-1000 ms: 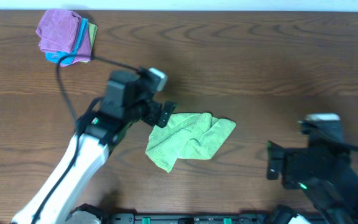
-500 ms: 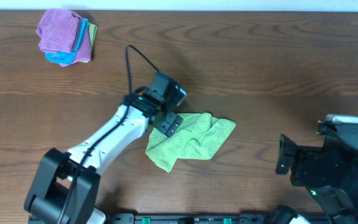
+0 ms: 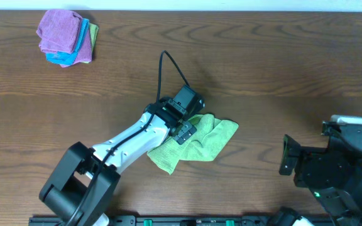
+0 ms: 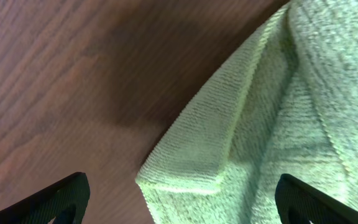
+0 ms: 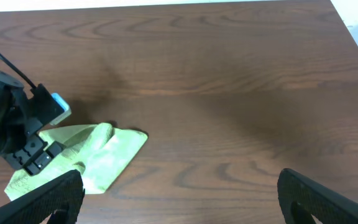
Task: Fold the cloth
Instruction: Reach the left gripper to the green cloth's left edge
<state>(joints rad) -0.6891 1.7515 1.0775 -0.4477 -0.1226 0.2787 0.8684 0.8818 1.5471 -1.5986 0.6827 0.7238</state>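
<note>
Left gripper (image 3: pixel 185 132) hung spread wide over the crumpled cloth (image 3: pixel 210 139) — grasping nothing. Right gripper (image 3: pixel 286 162) gaped too, well apart.

Overhead cam looked straight down on whole table (image 3: pixel 263 56). L wrist cam sat v. close over cloth (image 4: pixel 272 124), facing down at its edge. R wrist cam, farther off, looked obliquely across table; all 3 shared cloth.
</note>
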